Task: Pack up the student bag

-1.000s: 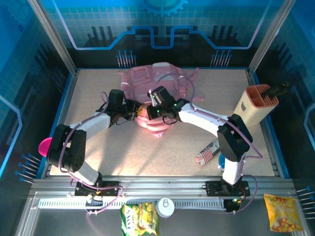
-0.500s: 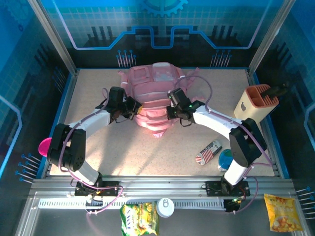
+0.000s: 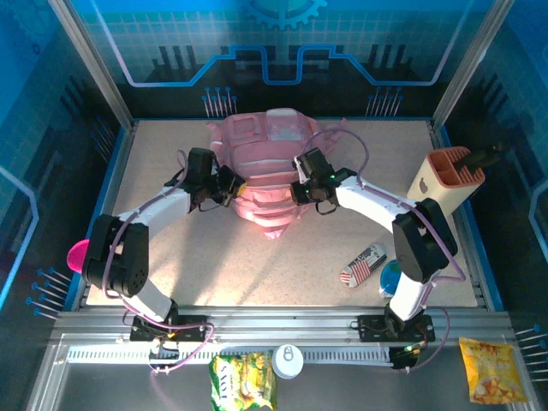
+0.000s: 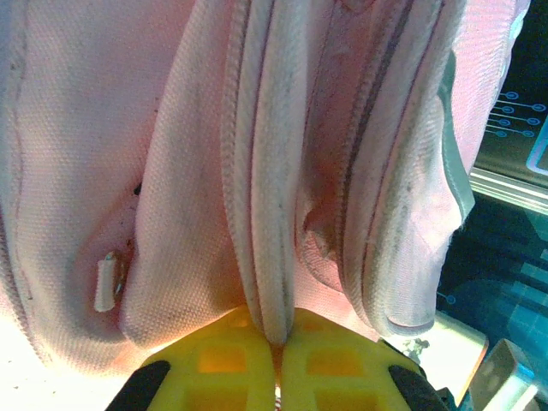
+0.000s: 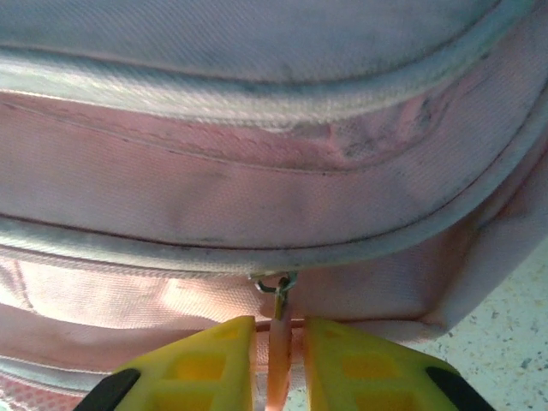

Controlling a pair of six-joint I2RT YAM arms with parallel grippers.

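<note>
Backpack of soft pink fabric at middle of bench far edge; left gripper pinched shut on its piped seam; right gripper slightly parted around pink zip pull

Robot lab test cell, not a home or shop. Evidence:
- aluminium extrusion posts frame the box
- walls are blue printed panels with circuit traces and a gear graphic
- speckled surface with a blue rim
- metal rail along its near edge, left arm and right arm bolted to it side by side
- purple cables run up the arms
- mixed loose props: student bag mid far edge, pen holder at the right edge, snack packets on the grey ledge in front of the rail
</note>
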